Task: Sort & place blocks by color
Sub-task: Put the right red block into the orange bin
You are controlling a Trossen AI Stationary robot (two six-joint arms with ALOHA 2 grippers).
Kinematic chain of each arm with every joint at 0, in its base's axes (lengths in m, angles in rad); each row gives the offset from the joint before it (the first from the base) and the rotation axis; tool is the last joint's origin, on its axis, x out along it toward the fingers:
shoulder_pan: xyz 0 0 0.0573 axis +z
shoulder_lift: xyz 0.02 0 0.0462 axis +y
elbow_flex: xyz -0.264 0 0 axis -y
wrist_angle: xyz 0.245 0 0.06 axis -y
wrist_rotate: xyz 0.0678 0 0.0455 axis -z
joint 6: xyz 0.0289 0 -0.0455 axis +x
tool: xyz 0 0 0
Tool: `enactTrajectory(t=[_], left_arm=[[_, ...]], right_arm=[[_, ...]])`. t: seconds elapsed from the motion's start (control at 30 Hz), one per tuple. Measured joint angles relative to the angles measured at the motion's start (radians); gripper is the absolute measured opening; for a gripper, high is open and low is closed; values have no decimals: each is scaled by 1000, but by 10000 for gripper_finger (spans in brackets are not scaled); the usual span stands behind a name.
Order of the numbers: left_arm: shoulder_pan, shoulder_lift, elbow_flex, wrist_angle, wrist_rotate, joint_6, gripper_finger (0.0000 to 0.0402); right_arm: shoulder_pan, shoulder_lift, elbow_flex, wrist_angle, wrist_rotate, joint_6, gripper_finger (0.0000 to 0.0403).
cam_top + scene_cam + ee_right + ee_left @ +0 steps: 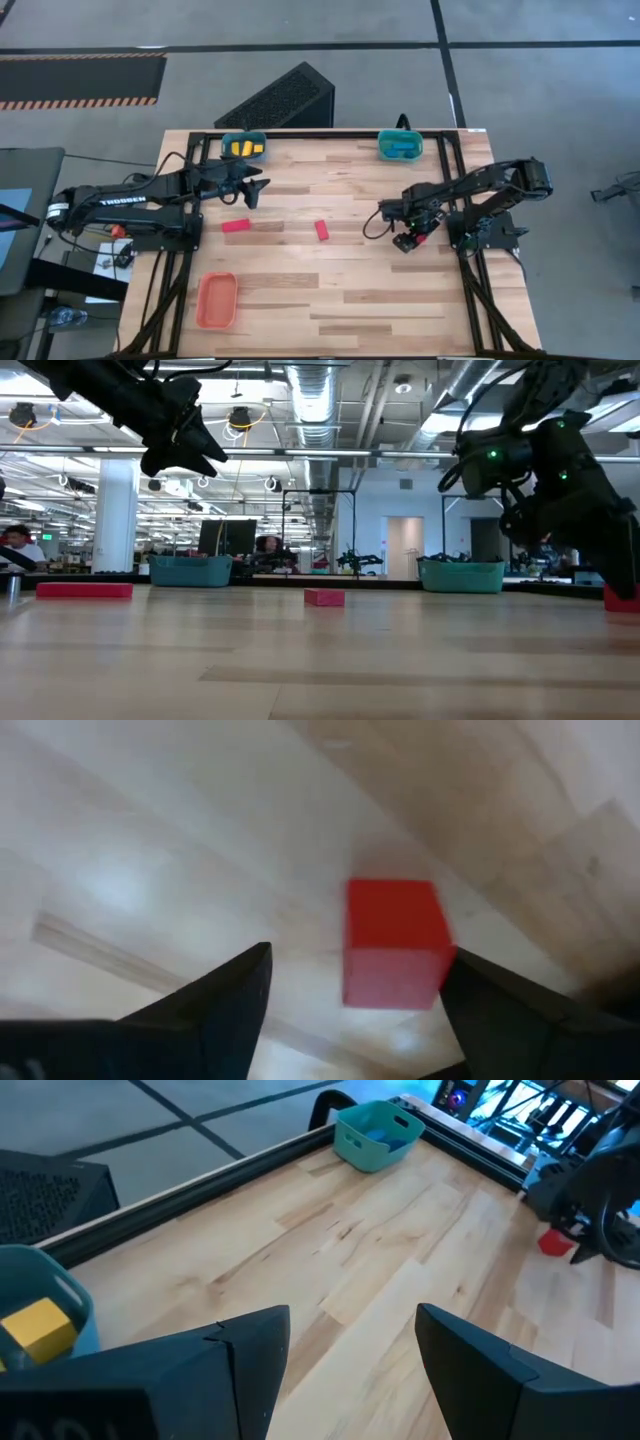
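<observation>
Two red bars lie on the middle of the wooden table [330, 300]: one red bar [236, 226] left of centre, near the left gripper, and a second red bar [322, 230] at the centre, lying at an angle. A red cube [393, 944] sits on the right side of the table under the right gripper [384, 210]; in the right wrist view it lies between the two dark fingers, close to one of them, and the jaws stand apart with no visible grip on it.

At the far edge, a teal tray on the left [244, 146] holds yellow blocks [243, 148], and a teal tray on the right [400, 146] holds blue blocks [401, 152]. An orange tray [216, 300] sits near the front left corner, with nothing visible in it.

The left gripper [252, 188] hovers just in front of the left teal tray, above the table, its fingers [250, 1365] spread wide with only bare wood between them. In the low view both arms hang above the tabletop, and people show in the room beyond.
</observation>
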Motion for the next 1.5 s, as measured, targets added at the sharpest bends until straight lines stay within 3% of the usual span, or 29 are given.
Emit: enactTrajectory(t=[0.17,0.37,0.4,0.57,0.67,1.0,1.23,1.5], left_arm=[[3,0,0,0,12,-3,206],[10,0,0,1,13,-3,206],[12,0,0,1,19,-4,206],[14,0,0,6,1,6,206],[14,0,0,29,-20,10,206],[14,0,0,255,-78,203,206],[0,0,0,393,-69,338,212],[-13,19,0,420,2,420,256]], right_arm=[[0,0,-9,9,36,-6,247],[0,-2,-8,9,76,-25,118],[0,-2,-8,16,79,-13,111],[0,-2,31,141,82,28,111],[-6,-1,68,266,138,19,111],[-183,0,146,899,248,-2,111],[-289,0,150,1349,52,70,111],[-327,0,150,1561,-67,217,111]])
